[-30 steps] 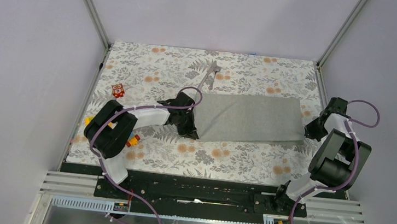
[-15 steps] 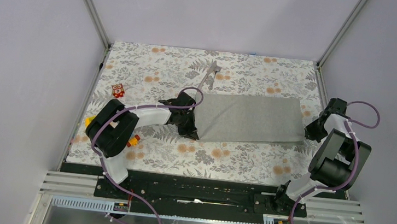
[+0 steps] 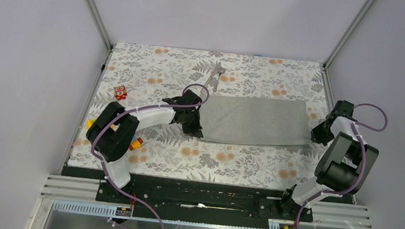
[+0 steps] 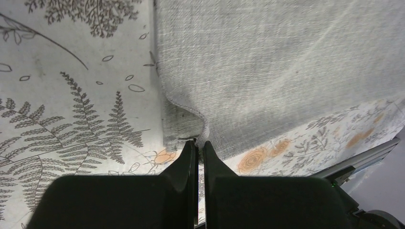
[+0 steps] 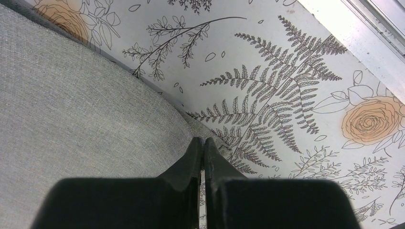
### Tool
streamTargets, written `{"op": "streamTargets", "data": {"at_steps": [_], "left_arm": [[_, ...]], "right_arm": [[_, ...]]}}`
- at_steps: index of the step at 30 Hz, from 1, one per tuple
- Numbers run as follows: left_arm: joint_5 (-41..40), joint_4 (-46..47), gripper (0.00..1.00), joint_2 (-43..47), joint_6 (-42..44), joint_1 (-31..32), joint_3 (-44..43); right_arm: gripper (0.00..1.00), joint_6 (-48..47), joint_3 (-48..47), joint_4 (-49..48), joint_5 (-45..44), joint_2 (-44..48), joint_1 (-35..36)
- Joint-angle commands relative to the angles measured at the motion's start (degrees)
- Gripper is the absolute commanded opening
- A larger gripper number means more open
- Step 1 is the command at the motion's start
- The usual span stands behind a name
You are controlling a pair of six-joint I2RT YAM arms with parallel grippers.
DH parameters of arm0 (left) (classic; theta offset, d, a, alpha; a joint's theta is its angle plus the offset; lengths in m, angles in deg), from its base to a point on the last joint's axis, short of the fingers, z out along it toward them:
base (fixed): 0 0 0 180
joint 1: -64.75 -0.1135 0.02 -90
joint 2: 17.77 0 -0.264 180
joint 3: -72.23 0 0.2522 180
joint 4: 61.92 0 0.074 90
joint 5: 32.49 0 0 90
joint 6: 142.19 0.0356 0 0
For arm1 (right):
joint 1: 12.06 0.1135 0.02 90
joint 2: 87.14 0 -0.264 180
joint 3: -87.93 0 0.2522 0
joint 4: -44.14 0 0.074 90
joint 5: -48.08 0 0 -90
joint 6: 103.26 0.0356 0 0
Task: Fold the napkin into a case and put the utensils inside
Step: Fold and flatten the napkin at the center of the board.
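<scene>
Left claw (image 4: 198, 143) clamped on near-left corner of napkin (image 3: 256, 119); I've pulled it slightly up and away since a second ago. Right claw (image 5: 203, 140) closed, seemingly pinching near-right corner. Fold just starting. Utensils (image 3: 214, 75) untouched, far side of bench (image 3: 154, 70).

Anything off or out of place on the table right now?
Nothing is spilled or damaged. The napkin lies slightly skewed, and its near-left corner is puckered where the left end effector pinches it. Stray toy blocks lie at the left of the tablecloth, unrelated to the fold.
</scene>
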Motion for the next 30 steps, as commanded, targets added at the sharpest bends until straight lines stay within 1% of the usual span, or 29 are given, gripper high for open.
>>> {"op": "streamTargets", "data": {"at_steps": [1, 9, 14, 16, 18, 22, 24, 26, 30], "left_arm": [[-1.5, -0.7, 0.00, 0.4, 1.3, 0.0, -3.6], [-3.2, -1.0, 0.00, -1.4, 2.1, -0.1, -3.0], [-3.8, -0.6, 0.00, -1.6, 2.1, -0.1, -1.0], [-3.5, -0.8, 0.00, -0.8, 2.1, -0.1, -1.2], [-3.5, -0.6, 0.00, 0.9, 2.2, -0.1, -2.1], [-6.9, 0.3, 0.00, 3.8, 3.8, -0.8, -8.0], [-8.9, 0.5, 0.00, 3.6, 4.3, -2.8, -12.6], [-9.2, 2.3, 0.00, 2.3, 5.5, -4.7, -17.3], [-8.6, 3.6, 0.00, -2.8, 8.5, -8.8, -28.8]], "right_arm": [[0.00, 0.2, -0.5, -1.0, -2.3, 1.4, -0.3], [0.00, 0.2, -0.3, -1.4, -1.8, 1.4, -0.3], [0.00, 0.1, -0.3, -1.6, -0.7, 1.2, -0.3], [0.00, 0.1, -0.9, -1.7, 1.2, 1.6, -0.3], [0.00, 0.1, -2.4, -1.9, 5.3, 2.5, -0.3], [0.00, 2.3, -5.1, -7.4, 17.1, 4.0, -0.3], [0.00, 3.7, -9.6, -8.1, 22.2, 1.3, -0.2], [0.00, 5.0, -14.1, -9.7, 26.7, -2.4, -0.2], [0.00, 9.0, -23.0, -14.9, 32.7, -9.1, -0.1]]}}
